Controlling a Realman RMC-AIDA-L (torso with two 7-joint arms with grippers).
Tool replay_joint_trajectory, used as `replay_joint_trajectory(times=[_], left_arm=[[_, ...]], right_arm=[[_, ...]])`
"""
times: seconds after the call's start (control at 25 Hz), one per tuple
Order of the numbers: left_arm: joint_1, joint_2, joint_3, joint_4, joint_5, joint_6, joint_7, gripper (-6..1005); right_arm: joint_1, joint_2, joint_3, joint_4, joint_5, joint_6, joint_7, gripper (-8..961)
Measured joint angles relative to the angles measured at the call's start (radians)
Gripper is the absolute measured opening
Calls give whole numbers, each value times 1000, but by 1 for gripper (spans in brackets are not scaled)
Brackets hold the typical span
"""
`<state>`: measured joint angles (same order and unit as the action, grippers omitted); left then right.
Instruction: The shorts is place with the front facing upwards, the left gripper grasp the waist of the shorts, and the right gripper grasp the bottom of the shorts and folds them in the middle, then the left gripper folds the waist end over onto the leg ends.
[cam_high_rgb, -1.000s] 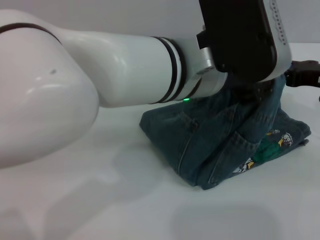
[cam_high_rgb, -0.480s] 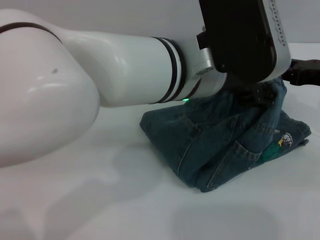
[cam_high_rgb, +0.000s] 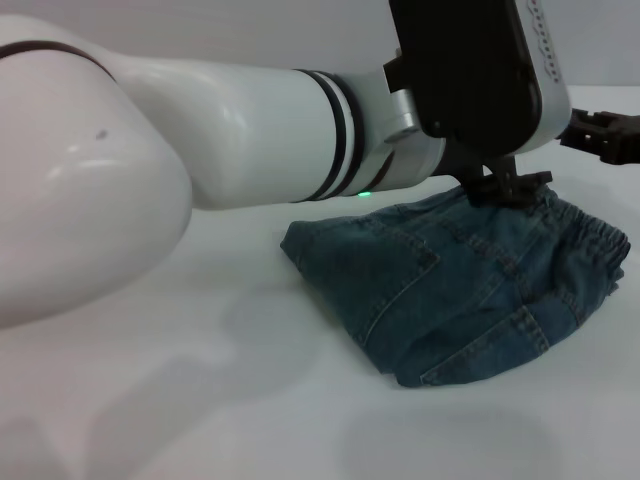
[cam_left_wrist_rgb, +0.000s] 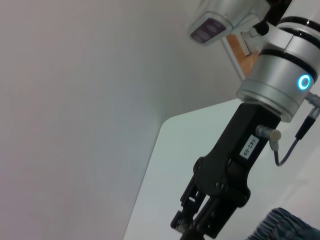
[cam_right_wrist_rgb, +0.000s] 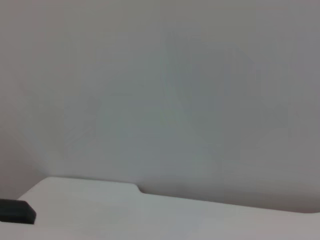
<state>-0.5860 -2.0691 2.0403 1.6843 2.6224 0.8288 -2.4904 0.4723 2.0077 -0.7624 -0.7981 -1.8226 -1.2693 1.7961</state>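
The blue denim shorts (cam_high_rgb: 470, 290) lie folded in a compact bundle on the white table (cam_high_rgb: 200, 400), stitched pockets showing on top. The waist of the shorts (cam_high_rgb: 597, 245), a puckered elastic band, lies flat at the bundle's right end. My left gripper (cam_high_rgb: 512, 187) is low at the far edge of that band, wide open at the denim there. The bottom of the shorts and the leg ends are hidden under the folded layer. My right gripper (cam_high_rgb: 600, 137) hovers open and empty just beyond the bundle at the far right. It also shows in the left wrist view as the right gripper (cam_left_wrist_rgb: 202, 220), next to a corner of the shorts (cam_left_wrist_rgb: 285, 227).
My left arm's big white forearm (cam_high_rgb: 150, 170) spans the head view's left and middle. The table's far edge (cam_right_wrist_rgb: 140, 189) meets a plain grey wall. A small black object (cam_right_wrist_rgb: 15, 211) shows at the rim of the right wrist view.
My left gripper has opened wide and let go of the raised waist end, which now lies flat. The cartoon print and leg cuffs are now covered. The right gripper has moved slightly at the same height.
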Motion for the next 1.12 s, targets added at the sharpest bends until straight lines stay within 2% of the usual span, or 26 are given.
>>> replay_joint_trajectory(times=[0.32, 0.4, 0.48, 0.52, 0.56, 0.6, 0.64, 0.72, 0.8, 0.92, 0.96, 1.12], left_arm=[[30, 1, -44, 2, 1, -27, -14, 847], [81, 3, -88, 6, -4, -105, -51, 847], [94, 3, -97, 7, -7, -128, -56, 847], [121, 3, -113, 8, -12, -171, -66, 847], [182, 5, -139, 6, -40, -282, -75, 847], [214, 6, -149, -1, -66, -347, -74, 847], [243, 7, -157, -9, -92, -410, -72, 847], [262, 8, -162, -16, -111, -455, -71, 847], [333, 11, -169, -69, -184, -645, -68, 847], [376, 12, -162, -135, -230, -828, -78, 847], [394, 12, -148, -177, -243, -937, -94, 847], [424, 16, -100, -324, -249, -1253, -216, 847]], right_arm=[[-31, 7, 53, -28, 4, 2, -22, 449], [-44, 14, 88, -32, 4, 3, -44, 449], [-58, 21, 132, -35, 5, 2, -73, 449], [-68, 26, 165, -37, 5, 2, -95, 449], [-77, 31, 197, -39, 5, 0, -117, 449], [-85, 36, 228, -39, 8, -1, -143, 449], [-94, 43, 263, -39, 16, -2, -173, 449], [-120, 55, 324, -34, 67, -6, -267, 449], [-152, 62, 349, -14, 150, -9, -358, 449], [-203, 63, 356, 52, 320, -22, -519, 449], [-231, 62, 356, 98, 423, -28, -622, 449], [-258, 63, 358, 157, 540, -32, -749, 449]])
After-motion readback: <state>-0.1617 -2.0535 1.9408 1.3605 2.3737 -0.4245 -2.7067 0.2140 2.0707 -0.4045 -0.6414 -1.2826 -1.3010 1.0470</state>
